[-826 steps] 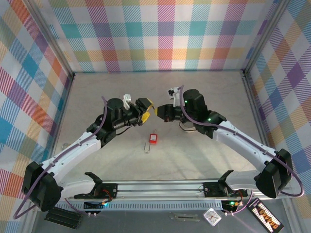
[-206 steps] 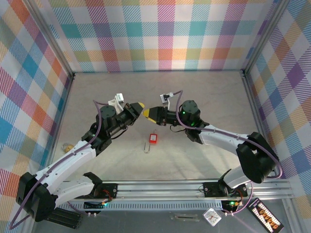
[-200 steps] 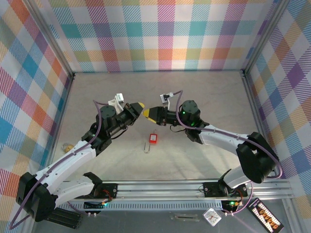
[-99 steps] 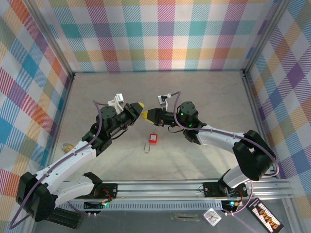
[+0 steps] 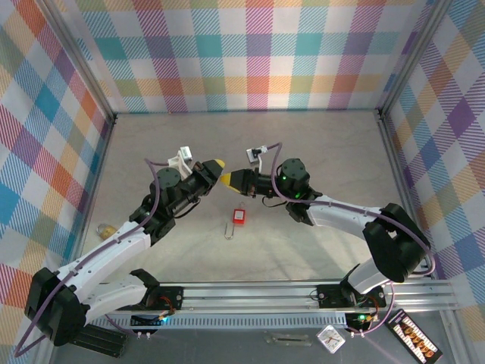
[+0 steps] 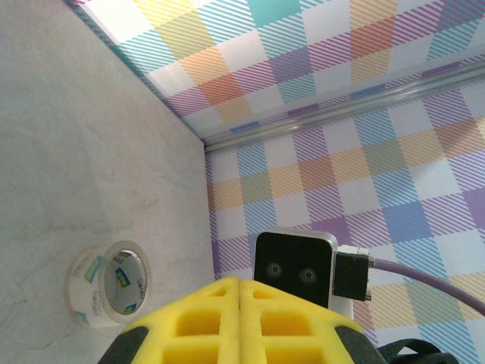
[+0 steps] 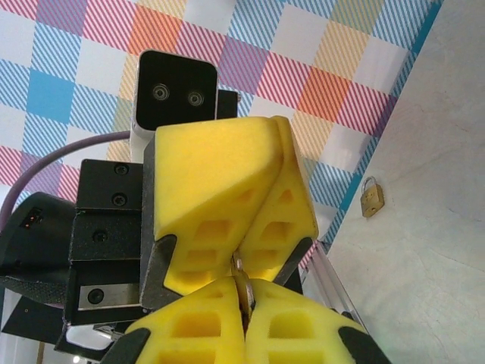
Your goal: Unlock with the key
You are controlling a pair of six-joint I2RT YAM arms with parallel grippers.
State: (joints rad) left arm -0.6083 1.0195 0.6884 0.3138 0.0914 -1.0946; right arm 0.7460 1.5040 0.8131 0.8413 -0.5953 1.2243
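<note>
Right gripper (image 7: 242,296) is clamped on the key (image 7: 239,274), tip to tip with the shut left gripper (image 5: 215,164), looks like a midair handover; brass padlock (image 5: 107,227) sits way off by the left wall

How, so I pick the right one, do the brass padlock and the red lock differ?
The brass padlock lies at the table's left edge, the red lock mid-table. The brass padlock's shackle is a short arch, the red lock's a long thin loop. Both lie untouched.
</note>
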